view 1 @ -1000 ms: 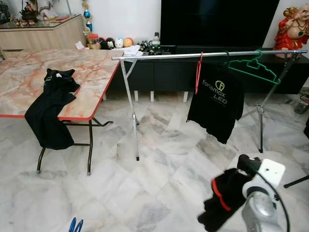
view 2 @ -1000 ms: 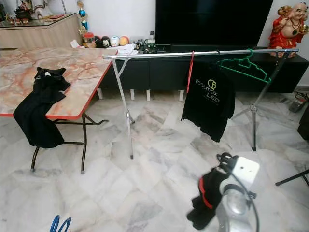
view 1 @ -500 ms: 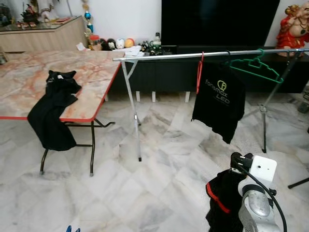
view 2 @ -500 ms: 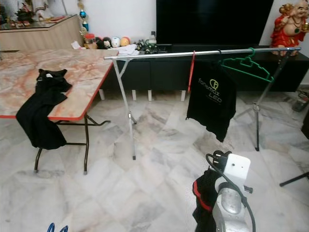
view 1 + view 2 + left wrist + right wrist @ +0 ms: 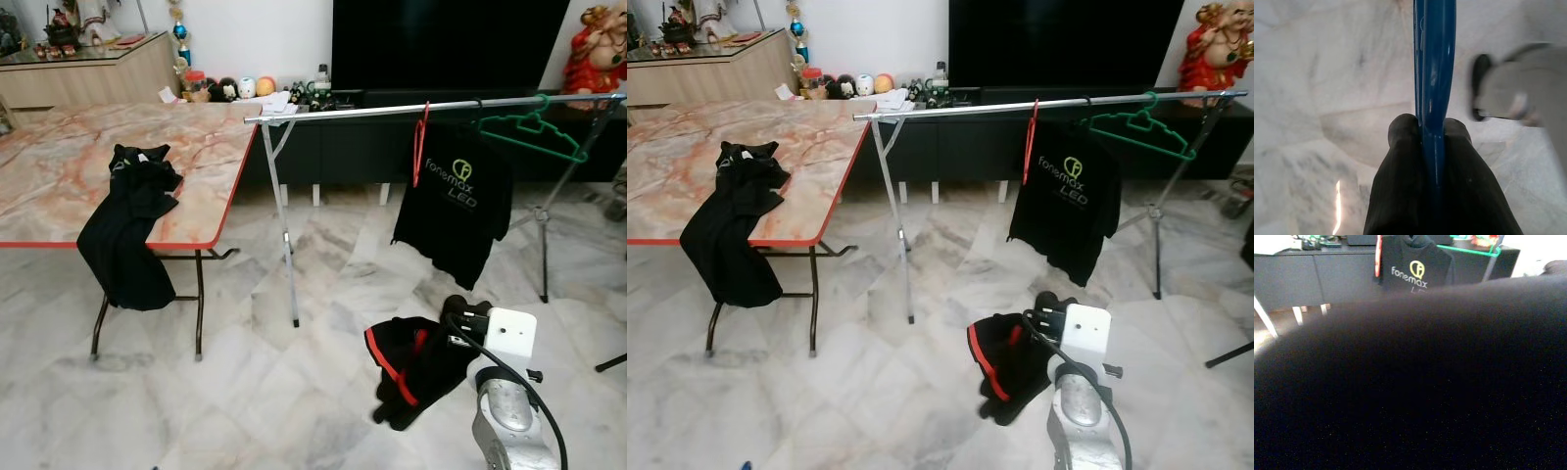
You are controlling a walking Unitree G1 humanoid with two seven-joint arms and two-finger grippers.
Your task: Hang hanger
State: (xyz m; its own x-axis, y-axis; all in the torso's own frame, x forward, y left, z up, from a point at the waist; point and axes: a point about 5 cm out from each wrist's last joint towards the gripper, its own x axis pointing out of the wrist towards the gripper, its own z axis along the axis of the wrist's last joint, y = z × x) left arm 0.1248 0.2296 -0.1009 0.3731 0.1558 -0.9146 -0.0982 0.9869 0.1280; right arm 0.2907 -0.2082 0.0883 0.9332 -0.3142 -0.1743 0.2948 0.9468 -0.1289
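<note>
Blue hanger (image 5: 1434, 73) clamped in left gripper (image 5: 1430, 129); right gripper's grip on black garment (image 5: 411, 360) unclear.

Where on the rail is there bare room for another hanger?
The rail is bare from its table-side end to the red hanger. Past that it is crowded: black shirt, then green hanger near the far end.

White marble floor (image 5: 294, 392) throughout, a red-edged marble-top table (image 5: 196, 157) on the left, and a long dark cabinet (image 5: 343, 152) under a big black screen (image 5: 441, 44) against the white wall (image 5: 265, 39).
</note>
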